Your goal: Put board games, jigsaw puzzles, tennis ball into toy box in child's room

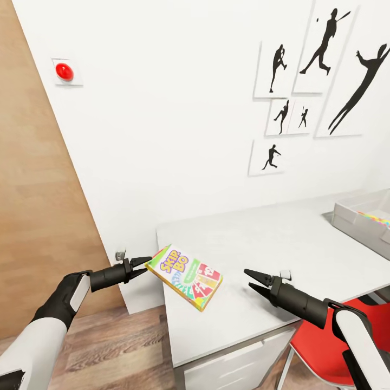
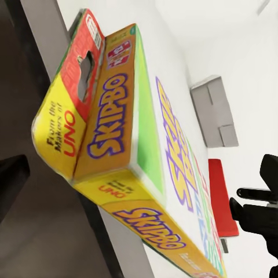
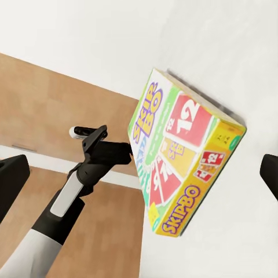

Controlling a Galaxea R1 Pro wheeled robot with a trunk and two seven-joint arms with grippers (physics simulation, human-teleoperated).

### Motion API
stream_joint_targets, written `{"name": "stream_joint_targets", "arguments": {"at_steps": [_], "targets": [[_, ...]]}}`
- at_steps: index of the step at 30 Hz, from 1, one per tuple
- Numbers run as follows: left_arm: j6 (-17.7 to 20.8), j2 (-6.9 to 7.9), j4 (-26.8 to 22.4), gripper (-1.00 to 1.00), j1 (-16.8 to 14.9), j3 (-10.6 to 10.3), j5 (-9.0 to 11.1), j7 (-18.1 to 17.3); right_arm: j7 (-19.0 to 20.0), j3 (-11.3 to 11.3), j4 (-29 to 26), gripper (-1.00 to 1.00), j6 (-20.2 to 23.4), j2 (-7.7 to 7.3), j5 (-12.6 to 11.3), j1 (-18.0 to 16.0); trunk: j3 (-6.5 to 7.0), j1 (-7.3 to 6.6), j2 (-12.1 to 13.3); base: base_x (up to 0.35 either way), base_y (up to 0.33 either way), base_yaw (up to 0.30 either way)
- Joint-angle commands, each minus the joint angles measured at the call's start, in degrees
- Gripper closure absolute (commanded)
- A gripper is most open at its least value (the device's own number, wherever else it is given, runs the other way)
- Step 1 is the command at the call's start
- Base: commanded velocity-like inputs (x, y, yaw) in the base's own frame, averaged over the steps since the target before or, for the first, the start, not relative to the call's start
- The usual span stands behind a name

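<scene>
A yellow-green Skip-Bo board game (image 1: 185,276) lies flat on the near left corner of the pale table (image 1: 271,238), one corner poking past the table's edge. My left gripper (image 1: 147,265) is open, its fingertips either side of that overhanging corner; the left wrist view has the box (image 2: 116,145) close up. My right gripper (image 1: 251,279) hovers open above the table, to the right of the game and apart from it; the box (image 3: 179,156) lies ahead of it. The grey toy box (image 1: 355,216) stands at the far right, a colourful jigsaw puzzle (image 1: 375,218) inside.
A red chair (image 1: 325,338) sits under the table's front edge by my right arm. White drawers (image 1: 238,363) hang below the tabletop. The white wall behind carries black silhouette pictures (image 1: 319,70) and a red button (image 1: 64,71). Wood floor (image 1: 108,346) lies to the left.
</scene>
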Motion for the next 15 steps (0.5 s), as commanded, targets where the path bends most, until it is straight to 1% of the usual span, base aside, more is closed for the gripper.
{"name": "stream_joint_targets", "arguments": {"at_steps": [1,12,15], "targets": [[0.3,0.0,0.0,-1.0,0.0,0.0,0.1,-0.1,0.6,-0.1,0.0,-1.0,0.2,-0.01,0.6,0.0,-0.05,0.0,0.0,0.005,0.001,0.0],[0.3,0.0,0.0,-1.0,0.0,0.1,0.1,-0.1,0.6,-0.1,0.0,-1.0,0.2,-0.07,0.6,0.0,-0.05,0.0,0.0,0.001,-0.002,0.0],[0.3,0.0,0.0,-1.0,0.0,0.1,0.1,-0.1,0.6,-0.1,0.0,-1.0,0.2,-0.07,0.6,0.0,-0.05,0.0,0.0,0.0,-0.101,0.0]]}}
